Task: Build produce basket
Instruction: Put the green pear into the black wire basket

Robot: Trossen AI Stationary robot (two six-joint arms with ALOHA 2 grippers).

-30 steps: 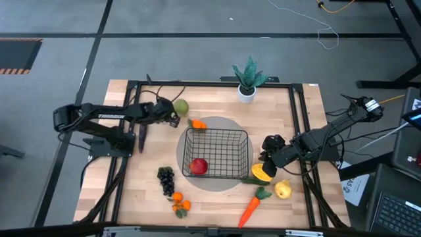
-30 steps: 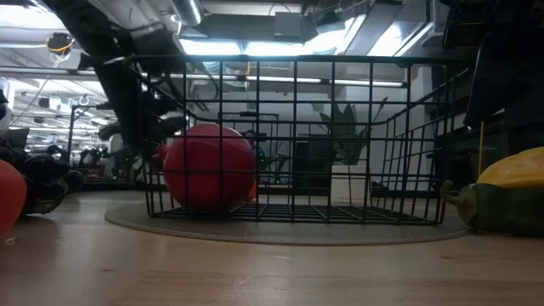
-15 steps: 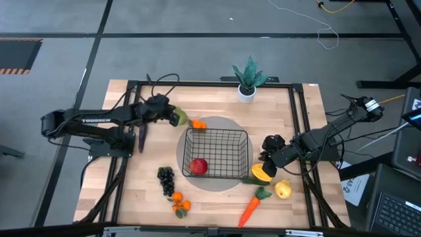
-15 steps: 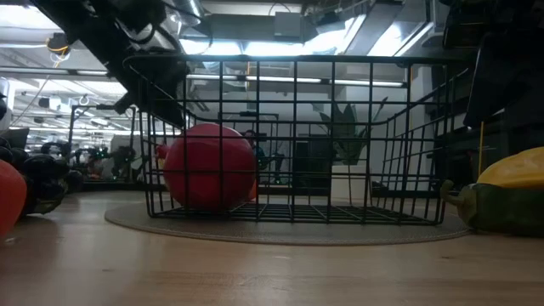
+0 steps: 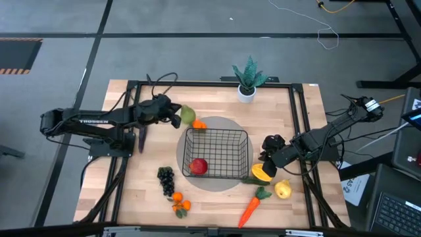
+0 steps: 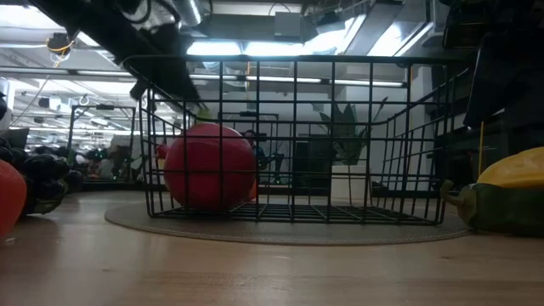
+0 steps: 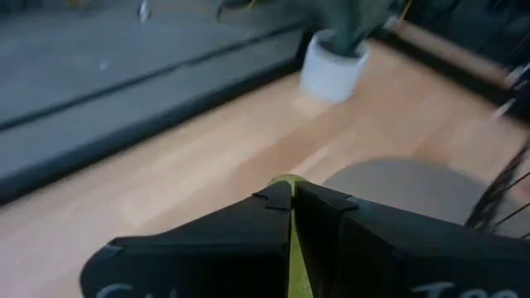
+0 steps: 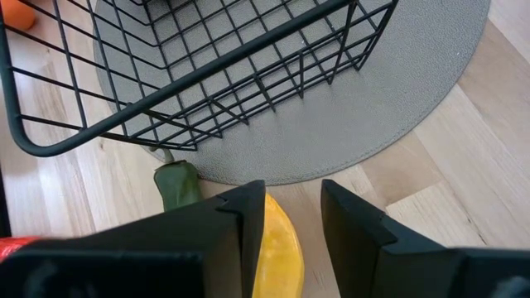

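The black wire basket (image 5: 230,141) stands on a round grey mat, with the red apple (image 5: 198,166) inside it. My left gripper (image 5: 177,118) hangs by the basket's far left corner, shut on the green pear (image 5: 189,115). Below that, an orange (image 5: 198,124) lies on the mat. My right gripper (image 5: 265,163) hovers open over the yellow-orange squash (image 8: 281,244), which rests on the table by the basket's near right corner. Black grapes (image 5: 166,179), small oranges (image 5: 180,207), the carrot (image 5: 250,209) and the yellow pear (image 5: 283,190) lie along the near side. My left gripper has the green pear between its two shut fingers. Only a thin green strip (image 7: 286,182) shows between them, so which part they are on is hidden. The fingers come from the table's left, sloping slightly down. The pear sticks out past the fingertips, clear of the table.
A potted green plant in a white pot (image 5: 247,84) stands at the table's far edge. A black frame rail (image 5: 197,84) runs around the tabletop. Bare wood (image 5: 217,99) lies between the plant and the basket.
My left gripper has risen and swung toward the table's right, toward the basket. It has tipped from pointing steeply down to nearly level. The green pear has travelled with it and now hangs nearer the basket's far left corner.
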